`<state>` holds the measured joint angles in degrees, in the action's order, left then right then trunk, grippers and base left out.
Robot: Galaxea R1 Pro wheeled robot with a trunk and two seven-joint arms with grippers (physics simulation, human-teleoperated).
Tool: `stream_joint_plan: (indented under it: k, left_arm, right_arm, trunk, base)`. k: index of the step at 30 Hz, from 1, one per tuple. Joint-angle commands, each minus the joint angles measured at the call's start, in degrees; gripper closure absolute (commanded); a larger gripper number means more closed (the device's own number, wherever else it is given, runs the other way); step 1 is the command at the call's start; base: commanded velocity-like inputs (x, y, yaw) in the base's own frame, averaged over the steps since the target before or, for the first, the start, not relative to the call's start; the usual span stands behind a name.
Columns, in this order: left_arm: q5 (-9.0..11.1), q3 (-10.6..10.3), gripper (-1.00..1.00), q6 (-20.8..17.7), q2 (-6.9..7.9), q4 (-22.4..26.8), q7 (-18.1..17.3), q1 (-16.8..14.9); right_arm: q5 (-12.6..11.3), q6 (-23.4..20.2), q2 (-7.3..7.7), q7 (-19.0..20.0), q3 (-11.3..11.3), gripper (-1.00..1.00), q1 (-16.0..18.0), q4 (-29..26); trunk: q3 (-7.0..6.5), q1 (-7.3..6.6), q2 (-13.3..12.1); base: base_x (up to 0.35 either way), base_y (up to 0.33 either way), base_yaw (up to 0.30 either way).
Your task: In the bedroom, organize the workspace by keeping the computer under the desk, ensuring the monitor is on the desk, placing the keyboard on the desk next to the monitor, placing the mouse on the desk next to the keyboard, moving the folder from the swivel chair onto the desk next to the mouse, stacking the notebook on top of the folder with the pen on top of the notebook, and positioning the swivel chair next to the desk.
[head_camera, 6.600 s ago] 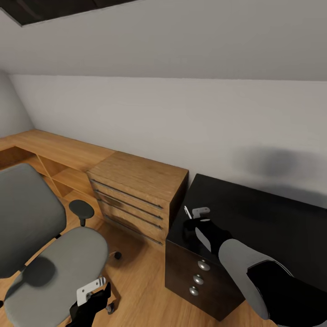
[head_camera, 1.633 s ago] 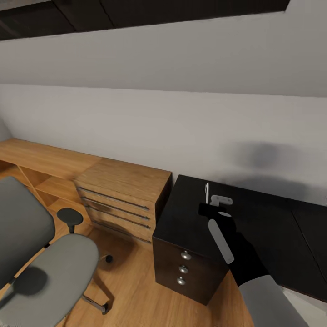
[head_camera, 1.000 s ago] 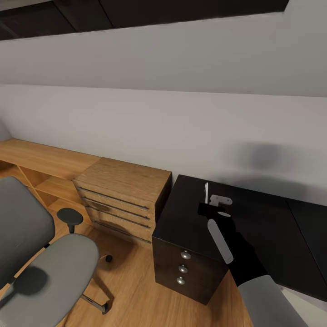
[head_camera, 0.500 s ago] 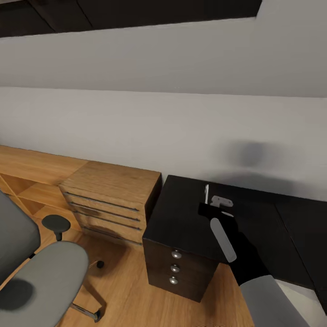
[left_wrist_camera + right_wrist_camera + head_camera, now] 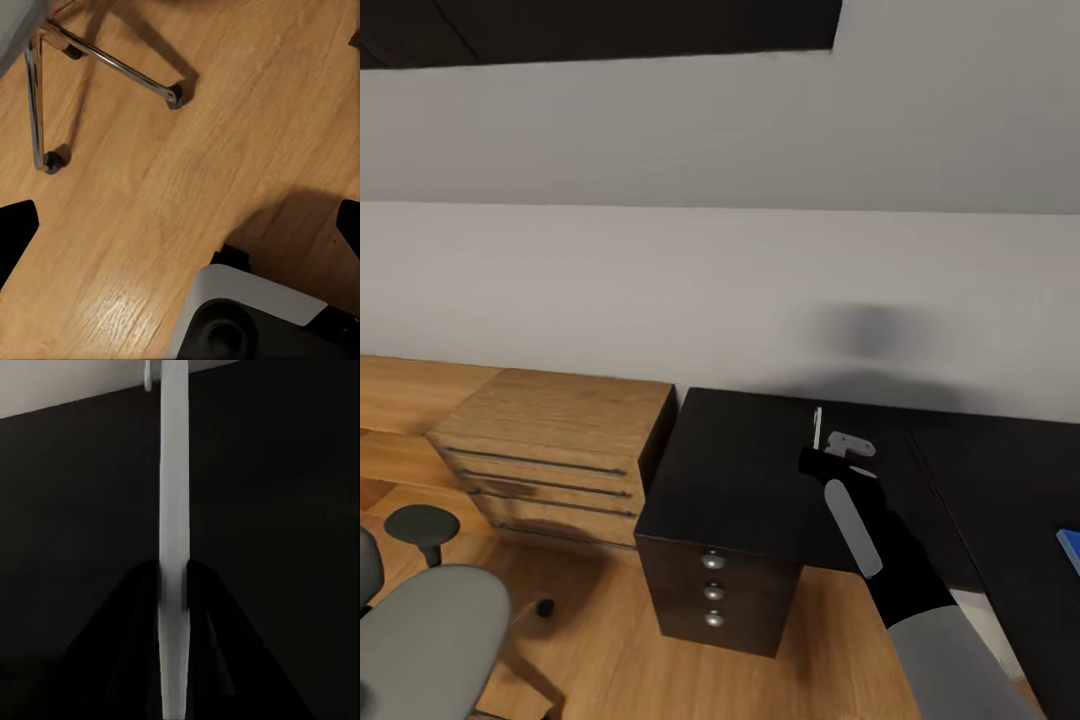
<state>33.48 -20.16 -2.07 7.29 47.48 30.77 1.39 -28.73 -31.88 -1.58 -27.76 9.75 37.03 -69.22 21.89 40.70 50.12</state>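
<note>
Pen: the thin white pen (image 5: 817,428) stands upright at centre frame in the head view, pinched in my right gripper (image 5: 822,452) above the black desk (image 5: 745,480).
Right jaws: closed on the pen (image 5: 174,547); in the right wrist view the two dark fingers (image 5: 139,585) clamp its lower part, most of the shaft sticking out past them.
Left jaws: I cannot tell their state; two dark tips (image 5: 15,232) sit at opposite edges of the left wrist view, over wood floor (image 5: 187,135) and the chrome base of the swivel chair (image 5: 105,56).
Folder: a sliver of bright blue folder (image 5: 1071,549) shows at the right edge of the head view, on the desk, well apart from the pen.
Chair: its grey seat (image 5: 420,640) fills the lower left corner, apart from the desk.
Risk, slip: I judge the grip is low on a slim, smooth shaft, so a jolt while carrying could tilt or drop it.
Risk, roll: released from upright, the pen could bounce and roll off the stack or desk edge.
Risk, blind target: the notebook is out of frame, so I could misplace the pen.
Risk, left arm: hanging low near the chair's casters, it may snag as the base turns.
</note>
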Motion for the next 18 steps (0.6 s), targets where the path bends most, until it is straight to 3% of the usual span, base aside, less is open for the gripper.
stream_joint_plan:
  k: [1, 5, 6, 8, 18]
  left_arm:
    - [0.3, -0.2, -1.0, -0.2, 0.19, -0.8, 0.4, 0.0]
    - [0.2, -0.2, -1.0, -0.2, 0.26, -3.4, -0.8, 0.1]
    - [0.1, -0.2, -1.0, -0.2, 0.09, -5.5, -3.8, 0.1]
    - [0.1, -0.2, -1.0, -0.2, 0.08, -6.0, -4.6, 0.1]
    - [0.1, -0.2, -1.0, -0.1, 0.1, -6.6, -5.4, 0.1]
  right_arm:
    - [-0.7, 0.0, 0.0, -0.5, 0.1, 1.0, 0.1, 0.0]
    - [-0.7, 0.0, -0.02, -0.5, 0.1, 1.0, 0.1, 0.4]
    - [-0.6, 1.4, -0.07, -0.4, -0.4, 1.0, 0.1, 2.7]
    - [-0.6, 2.8, -0.03, -0.3, -0.6, 1.0, 0.1, 3.8]
    - [-0.7, 4.9, 0.16, -0.1, -0.9, 1.0, 0.1, 5.1]
  trunk:
    - [0.03, 0.01, 0.1]
    - [-0.07, 0.01, 0.1]
    - [-0.1, 0.01, 0.1]
    - [-0.15, 0.01, 0.1]
    - [-0.42, 0.01, 0.1]
  base:
    - [0.0, 0.0, -0.281]
    - [0.0, 0.0, -0.281]
    - [0.0, 0.0, -0.281]
    - [0.0, 0.0, -0.282]
    - [0.0, 0.0, -0.283]
